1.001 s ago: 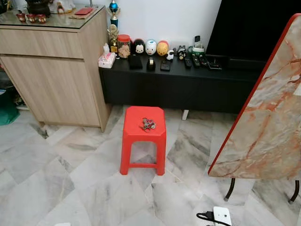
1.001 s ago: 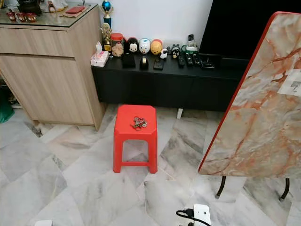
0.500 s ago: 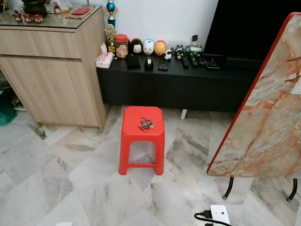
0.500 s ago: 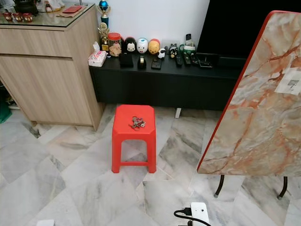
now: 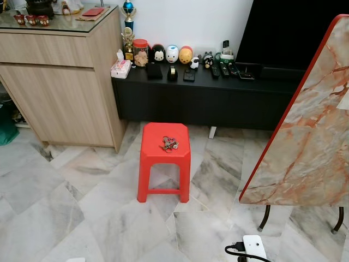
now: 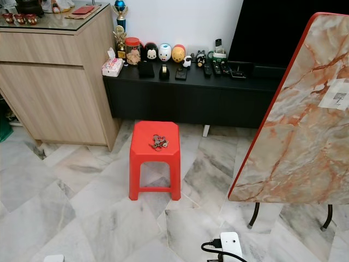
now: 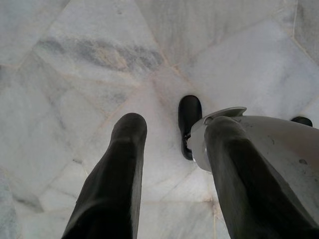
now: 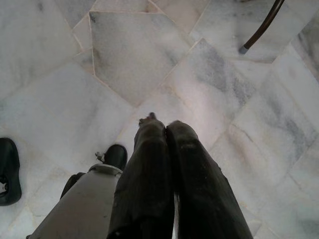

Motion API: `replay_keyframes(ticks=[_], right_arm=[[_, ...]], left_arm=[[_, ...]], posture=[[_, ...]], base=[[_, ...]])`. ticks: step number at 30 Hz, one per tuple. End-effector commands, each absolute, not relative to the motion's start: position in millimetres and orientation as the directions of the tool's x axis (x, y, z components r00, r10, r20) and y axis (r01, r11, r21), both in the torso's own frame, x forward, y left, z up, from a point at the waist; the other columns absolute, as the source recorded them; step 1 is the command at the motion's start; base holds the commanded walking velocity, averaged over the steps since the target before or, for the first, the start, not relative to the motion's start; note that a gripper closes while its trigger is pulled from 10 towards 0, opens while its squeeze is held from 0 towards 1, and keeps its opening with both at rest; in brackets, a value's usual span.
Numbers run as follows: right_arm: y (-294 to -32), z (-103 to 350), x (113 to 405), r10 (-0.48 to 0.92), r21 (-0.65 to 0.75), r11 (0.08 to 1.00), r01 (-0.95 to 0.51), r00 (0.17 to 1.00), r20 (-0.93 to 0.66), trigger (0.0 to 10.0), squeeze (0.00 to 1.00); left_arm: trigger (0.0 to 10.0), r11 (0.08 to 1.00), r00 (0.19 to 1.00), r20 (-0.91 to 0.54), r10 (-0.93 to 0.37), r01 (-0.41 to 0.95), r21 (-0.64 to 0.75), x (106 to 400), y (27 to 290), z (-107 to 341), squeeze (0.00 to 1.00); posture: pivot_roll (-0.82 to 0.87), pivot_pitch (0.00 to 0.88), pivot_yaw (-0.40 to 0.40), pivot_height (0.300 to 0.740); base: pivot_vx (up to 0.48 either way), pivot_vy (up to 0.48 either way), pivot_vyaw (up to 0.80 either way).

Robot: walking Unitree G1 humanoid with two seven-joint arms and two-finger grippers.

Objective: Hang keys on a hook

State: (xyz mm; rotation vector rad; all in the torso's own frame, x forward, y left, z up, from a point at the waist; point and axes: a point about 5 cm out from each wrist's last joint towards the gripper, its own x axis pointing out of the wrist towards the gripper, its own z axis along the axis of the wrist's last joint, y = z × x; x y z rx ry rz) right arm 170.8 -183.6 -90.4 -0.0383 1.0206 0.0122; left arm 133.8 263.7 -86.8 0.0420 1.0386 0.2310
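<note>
The keys (image 5: pixel 169 143) lie on top of the red stool (image 5: pixel 163 161), my left pincer (image 7: pixel 172 149) hangs open, my right pincer (image 8: pixel 167 144) hangs closed, both empty, and bumping that light stool could knock them off.

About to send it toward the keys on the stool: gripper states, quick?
Left gripper: open, holding nothing, hanging over the marble floor.
Right gripper: shut, fingers pressed together, holding nothing.
</note>
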Motion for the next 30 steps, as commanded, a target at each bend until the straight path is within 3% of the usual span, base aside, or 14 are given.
replay_keyframes(ticks=[1,11,16,19,24,26,27,30], right_arm=[[-189.3,-89.0,172.6,-0.023,-0.036,0.999,-0.014,0.527,-0.849,10.0,0.00],[-189.3,-89.0,172.7,-0.022,-0.037,0.999,-0.017,0.528,-0.849,10.0,0.00],[-212.4,-68.7,202.4,-0.134,-0.044,0.988,0.151,0.663,-0.737,10.0,0.00],[-218.2,-59.1,215.8,-0.143,-0.033,0.985,0.167,0.705,-0.695,10.0,0.00],[-224.5,-32.7,250.8,-0.123,-0.019,0.990,0.139,0.794,-0.595,10.0,0.00],[-221.9,-23.2,262.8,-0.116,-0.009,0.991,0.134,0.827,-0.550,10.0,0.00],[-222.8,-16.7,269.9,-0.141,-0.045,0.989,0.138,0.840,-0.523,10.0,0.00],[-231.0,-3.2,280.9,-0.169,-0.060,0.985,0.160,0.870,-0.464,10.0,0.00]], left_arm=[[10.0,0.975,0.468,-0.859,0.209,-0.166,0.147,131.7,262.9,-88.1,0.00],[10.0,0.975,0.469,-0.858,0.208,-0.165,0.146,132.5,262.1,-88.1,0.00],[10.0,0.972,0.555,-0.799,0.232,-0.112,0.205,149.4,269.2,-77.9,0.00],[10.0,0.968,0.586,-0.771,0.248,-0.128,0.214,156.7,273.1,-72.9,0.00],[10.0,0.963,0.654,-0.709,0.263,-0.135,0.232,171.6,257.8,-69.6,0.00],[10.0,0.960,0.721,-0.639,0.266,-0.143,0.239,188.1,257.0,-59.3,0.00],[10.0,0.960,0.802,-0.538,0.257,-0.147,0.240,208.0,257.5,-43.5,0.00],[10.0,0.960,0.892,-0.390,0.227,-0.138,0.244,230.6,258.2,-19.4,0.00]], posture=[[0.03,0.000,-0.109,0.740],[0.03,0.000,-0.109,0.740],[0.02,0.000,-0.093,0.740],[0.02,0.000,-0.097,0.740],[0.03,0.000,-0.102,0.740],[0.03,0.000,-0.103,0.740],[0.03,0.000,-0.103,0.740],[0.04,0.000,-0.112,0.740]], base=[[0.000,0.000,0.00],[0.000,0.000,0.00],[0.000,0.000,0.00],[0.000,0.000,0.00],[0.000,0.000,0.00],[0.000,0.000,0.00],[0.000,0.000,0.00],[0.000,0.000,0.00]])
